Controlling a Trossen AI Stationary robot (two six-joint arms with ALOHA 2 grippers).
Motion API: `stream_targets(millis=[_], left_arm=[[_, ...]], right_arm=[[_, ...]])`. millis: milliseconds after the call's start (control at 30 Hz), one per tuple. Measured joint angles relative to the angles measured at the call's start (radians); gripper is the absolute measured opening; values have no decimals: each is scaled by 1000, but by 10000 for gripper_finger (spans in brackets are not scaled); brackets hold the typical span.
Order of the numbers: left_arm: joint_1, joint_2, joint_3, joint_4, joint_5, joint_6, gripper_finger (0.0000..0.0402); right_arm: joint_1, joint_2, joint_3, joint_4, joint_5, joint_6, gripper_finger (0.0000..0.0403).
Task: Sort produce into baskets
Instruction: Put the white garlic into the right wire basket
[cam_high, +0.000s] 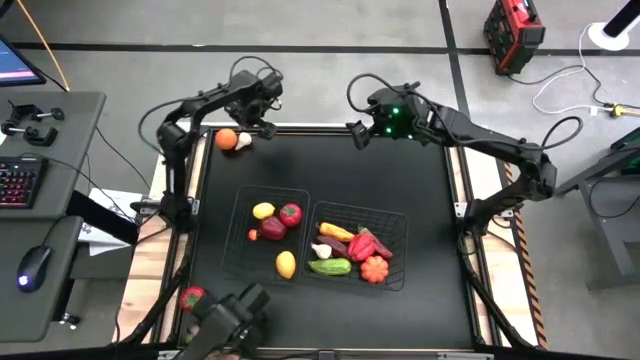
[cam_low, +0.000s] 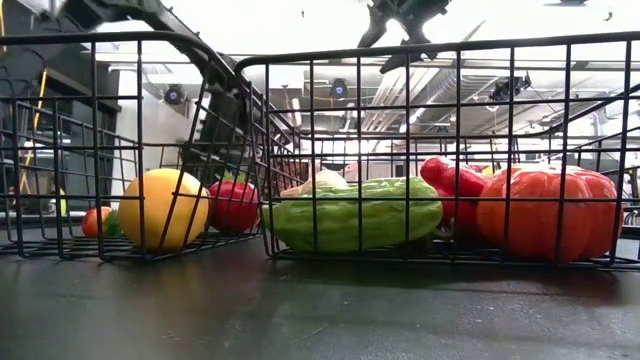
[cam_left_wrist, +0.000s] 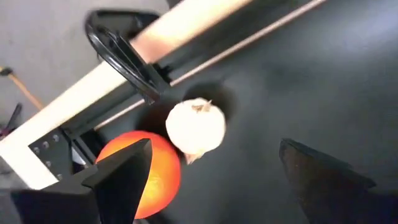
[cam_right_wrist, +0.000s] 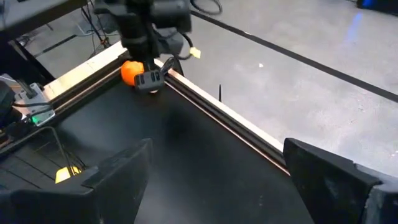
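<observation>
Left gripper hovers at the worktop's far left corner, fingers spread wide over the white garlic, which touches the orange; nothing held. Right gripper waits at the far edge, fingers apart, empty. Lemons and apples fill the left basket; cucumber, peppers and pumpkin the right basket.

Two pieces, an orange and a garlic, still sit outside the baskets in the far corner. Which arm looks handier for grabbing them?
The left. Its gripper hangs open right above the garlic and orange, while the right gripper sits open farther along the table's far edge.
</observation>
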Motion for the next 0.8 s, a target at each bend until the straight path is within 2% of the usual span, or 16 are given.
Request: stream_targets(millis=[133, 367, 500, 800], left_arm=[[1, 88, 54, -101, -6, 28, 339], [-1, 124, 54, -113, -8, 32, 339], [9, 148, 54, -122, -54, 35, 339], [25, 210, 54, -115, -34, 38, 339]], right_arm=[[-4, 0, 0, 1, -2, 0, 353], [-4, 0, 0, 1, -1, 1, 353], [-3, 0, 0, 1, -1, 3, 353], [-3, 0, 0, 1, 2, 23, 353]])
